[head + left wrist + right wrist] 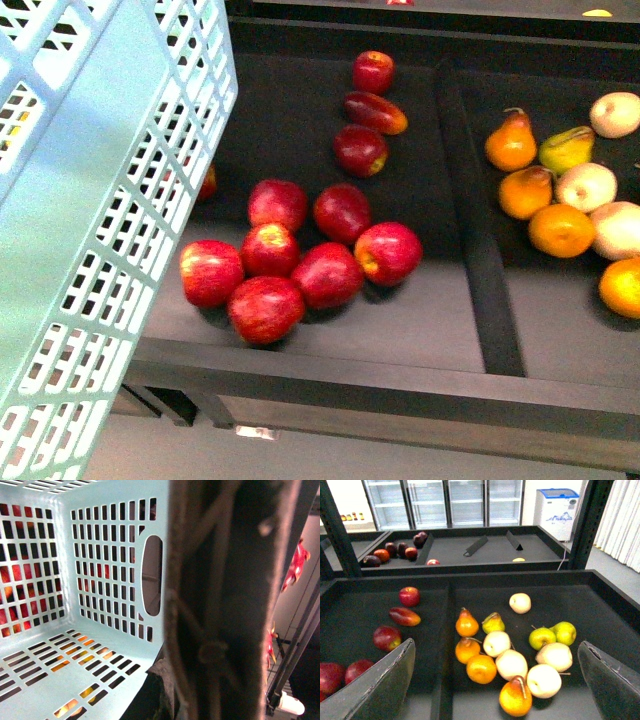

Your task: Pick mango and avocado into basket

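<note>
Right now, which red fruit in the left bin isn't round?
The elongated red fruit with an orange tip, second from the back; the apples are all round.

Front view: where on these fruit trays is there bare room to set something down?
Bare floor lies between the apple cluster and the divider, and between the oranges and the front rim. The cluster itself is crowded.

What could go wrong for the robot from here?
The basket hangs tilted and hides the left of the front view, so fruit there may be missed. No avocado shows in any view, and the orange pears below the open right gripper could be mistaken for a mango. The fruit there lies bunched, so a grab may knock its neighbours.
</note>
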